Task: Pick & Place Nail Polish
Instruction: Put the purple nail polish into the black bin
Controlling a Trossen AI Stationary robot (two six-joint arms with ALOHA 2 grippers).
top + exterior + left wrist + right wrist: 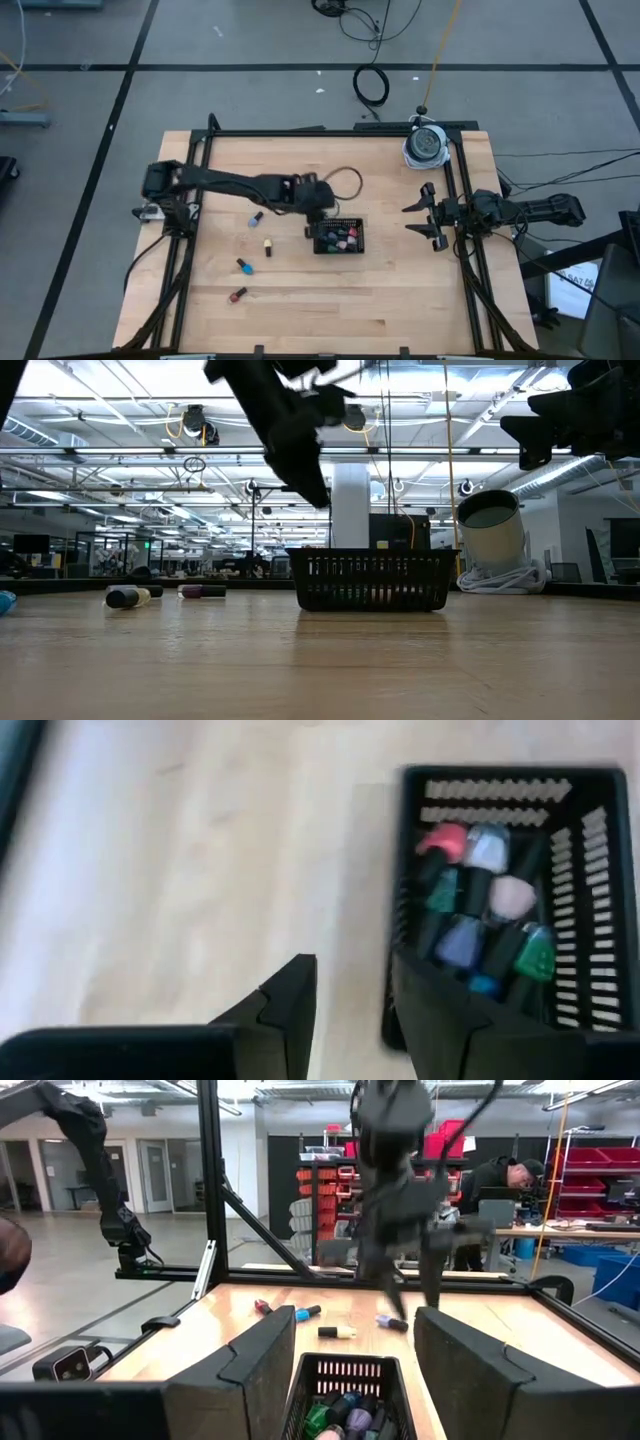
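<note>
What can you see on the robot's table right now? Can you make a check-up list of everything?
Surface: wooden table, inside a black frame.
Job's things: four nail polish bottles lie loose on the table: blue, yellow, teal, red. More bottles sit in the black basket.
Clutter: a white round can at a far corner.
Claws: left claw open, empty, at the basket's edge. Right claw open, empty, waiting at the table's right side.
Cables: a loop at the left arm's wrist; a coil on the floor.
Surroundings: grey floor, shelves with red bins, a person at a desk.
</note>
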